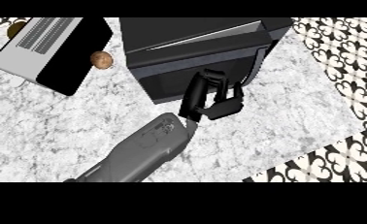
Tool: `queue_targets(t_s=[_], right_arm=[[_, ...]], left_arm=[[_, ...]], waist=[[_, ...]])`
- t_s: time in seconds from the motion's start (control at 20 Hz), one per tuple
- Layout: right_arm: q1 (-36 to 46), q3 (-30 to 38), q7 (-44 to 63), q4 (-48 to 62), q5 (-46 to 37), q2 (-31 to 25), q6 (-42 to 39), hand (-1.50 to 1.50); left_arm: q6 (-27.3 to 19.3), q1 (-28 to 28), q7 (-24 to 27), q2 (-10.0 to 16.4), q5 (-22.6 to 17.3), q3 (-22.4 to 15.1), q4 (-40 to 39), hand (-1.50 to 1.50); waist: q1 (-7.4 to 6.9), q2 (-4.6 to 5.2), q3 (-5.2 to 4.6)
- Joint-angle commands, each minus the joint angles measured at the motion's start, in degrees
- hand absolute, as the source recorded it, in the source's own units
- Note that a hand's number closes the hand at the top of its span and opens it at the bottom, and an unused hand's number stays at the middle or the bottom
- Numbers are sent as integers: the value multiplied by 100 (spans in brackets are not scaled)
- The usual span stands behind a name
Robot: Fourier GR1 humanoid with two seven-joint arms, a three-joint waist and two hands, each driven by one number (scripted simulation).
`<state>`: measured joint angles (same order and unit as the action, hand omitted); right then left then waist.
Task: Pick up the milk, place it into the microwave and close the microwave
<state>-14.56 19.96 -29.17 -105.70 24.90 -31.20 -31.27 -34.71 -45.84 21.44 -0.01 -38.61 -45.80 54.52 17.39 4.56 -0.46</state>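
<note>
Well off to the left of the hand and farther out: a grey and black appliance [50, 48], flat on the marbled table [64, 121]. Nearer, but apart from the hand by a good stretch: a small brown round thing [102, 59], just beside the near left corner of the microwave [193, 36].

Below and left of the hand: a single grey forearm [140, 152], entering from the lower left edge, hence read as the left arm. At its end, the left hand [195, 97]: fingers curled in, with nothing visible inside the curl and pale table showing through the gaps. Hangs right at the microwave's dark front face; touching or just short of it, cannot tell. Cannot tell either whether that front is a shut door or an open mouth.

To the right of the hand: bare table, then patterned floor [337, 53] beyond the table's edge. No right hand anywhere in view.

No milk to be seen, neither on the table around the hand nor in the curl. Probably inside the dark box beyond the fingertips or hidden behind the hand, so likely the placing or closing step.

Handling, as a judgement only: likely a carton, fairly light, with stiff walls that dent under a squeeze, smooth sides apt to slip, and tippy if tall. Best taken round the middle of the body from the side, thumb opposite fingers, and kept upright.
</note>
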Motion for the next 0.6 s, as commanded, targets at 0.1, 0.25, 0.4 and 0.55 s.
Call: queue_targets(t_s=[0.1, 0.25, 0.4, 0.55], right_arm=[[163, 90, 108, 6, 282, -174, -97, -150], [247, 173, 124, 124, 364, -273, -134, -150], [404, 260, 218, 215, 432, -420, -106, -150], [416, 313, 245, 259, 514, -497, -163, -150]], left_arm=[[80, -464, 347, 1, -397, 324, -389, 150], [122, -652, 464, 1, -549, 442, -569, 150], [159, -646, 601, 1, -706, 400, -595, 150], [165, -697, 738, 1, -766, 360, -692, 150]], waist=[[143, 42, 5], [187, 83, 19], [138, 108, 17], [215, 93, 24]])
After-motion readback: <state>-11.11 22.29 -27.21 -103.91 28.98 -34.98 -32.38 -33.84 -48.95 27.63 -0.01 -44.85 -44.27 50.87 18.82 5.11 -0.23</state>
